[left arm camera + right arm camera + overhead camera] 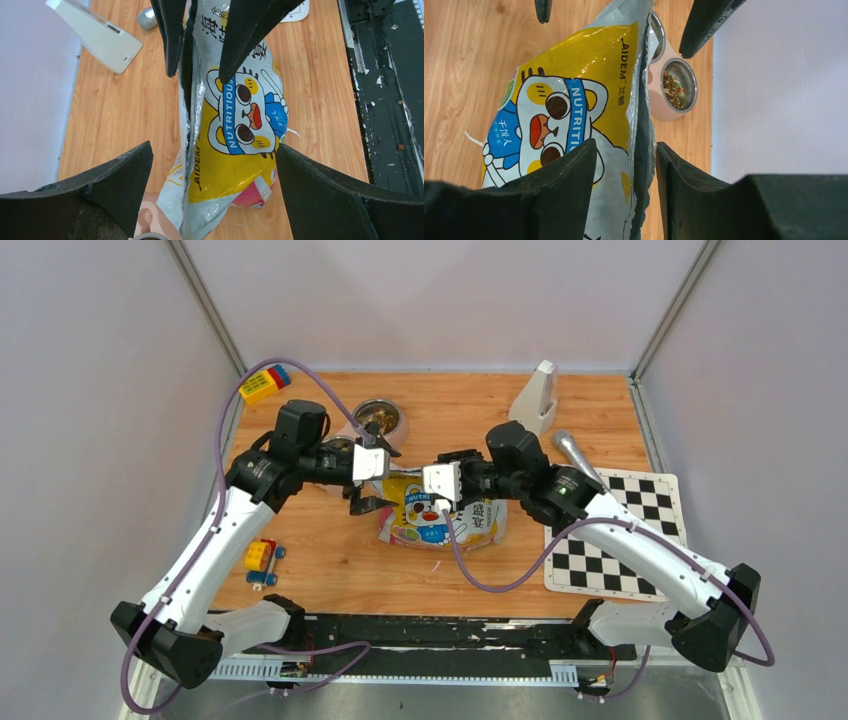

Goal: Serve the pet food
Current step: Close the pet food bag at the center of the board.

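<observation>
**kibblewatch:** Doing a headcount. Seeing one bag, yellow and white with a cartoon cat, standing upright in the middle of the surface. Also one pink double bowl just beside its far end, so two steel cups. Spotted brown kibble in one cup. Can't see into the other, mostly hidden behind the bag.

**yam_fan:** Same tally here. Two grippers, four fingers, facing each other along the bag's silver-lined edge. Left gripper spread wide at the end nearer the bowl, with the bag between the fingers, nothing gripped. Right gripper partway apart at the other end, with that edge running between its fingers. Hard to tell whether either finger brushes the foil, but not pinched shut on it.

**kibblewatch:** And the clutter?

**yam_fan:** Counting two toy block things: one at the far left corner, another near the left arm. Plus one checkerboard mat on the right, one white wedge stand at the back, and one silver rod near it.
</observation>
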Motion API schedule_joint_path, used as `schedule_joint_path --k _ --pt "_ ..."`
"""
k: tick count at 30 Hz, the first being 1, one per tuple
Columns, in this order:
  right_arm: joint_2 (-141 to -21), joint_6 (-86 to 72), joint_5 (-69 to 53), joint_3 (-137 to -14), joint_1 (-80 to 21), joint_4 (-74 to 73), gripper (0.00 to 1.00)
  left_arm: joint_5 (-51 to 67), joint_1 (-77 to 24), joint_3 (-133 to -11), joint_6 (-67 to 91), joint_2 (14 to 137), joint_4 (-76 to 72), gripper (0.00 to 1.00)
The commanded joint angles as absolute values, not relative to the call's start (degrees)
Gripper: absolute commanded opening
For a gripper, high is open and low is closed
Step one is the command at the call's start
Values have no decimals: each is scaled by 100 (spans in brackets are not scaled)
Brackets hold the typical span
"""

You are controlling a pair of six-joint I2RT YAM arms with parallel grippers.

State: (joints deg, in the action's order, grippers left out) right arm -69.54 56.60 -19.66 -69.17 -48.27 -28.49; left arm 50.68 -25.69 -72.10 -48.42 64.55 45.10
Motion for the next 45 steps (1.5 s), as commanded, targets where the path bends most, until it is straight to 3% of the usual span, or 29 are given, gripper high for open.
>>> schedule_joint_path --k 1,5,9,15,23,27,30,33,34,37,39,41,45 --pt "-7069 5479 -2127 -7094 -4808 -2669 46 5076 -2650 -7109 -4773 6491 4126 98" --pt "-7146 5484 -2138 -7071 -4813 -2602 39 4933 -2741 -7018 -4786 6567 3996 90" --pt "-7146 5499 -2122 -7041 -4822 -2555 24 4897 -2785 -7024 -4803 6616 3953 66" --pt "-7150 5571 -2031 -6977 -4832 -2545 1 4871 -2878 -7019 -4859 6680 3955 50" --pt "-7195 5299 -2067 -7107 -4804 -2558 0 4588 -3049 -6959 -4978 6754 3949 44" --pt "-7199 5201 -2193 -7187 -4774 -2606 0 4370 -3156 -6951 -4902 6820 3831 24" --pt "-7194 5141 -2263 -7206 -4741 -2616 0 4097 -3261 -6948 -4773 6886 3675 1" --pt "-7181 5020 -2407 -7226 -4680 -2613 0 3856 -3320 -6976 -4691 6923 3582 0" --pt "-7181 4992 -2450 -7240 -4676 -2617 0 3835 -3324 -6977 -4673 6925 3575 0" --pt "-7179 4942 -2672 -7282 -4680 -2632 33 3825 -3325 -7014 -4604 6907 3557 0" --pt "-7268 4888 -2763 -7398 -4678 -2698 44 3878 -3328 -7032 -4538 6882 3552 0" --pt "-7368 4830 -2824 -7491 -4676 -2726 50 3929 -3326 -7058 -4475 6851 3552 0" --pt "-7534 4693 -2987 -7616 -4687 -2731 49 4066 -3323 -7131 -4470 6826 3644 0"
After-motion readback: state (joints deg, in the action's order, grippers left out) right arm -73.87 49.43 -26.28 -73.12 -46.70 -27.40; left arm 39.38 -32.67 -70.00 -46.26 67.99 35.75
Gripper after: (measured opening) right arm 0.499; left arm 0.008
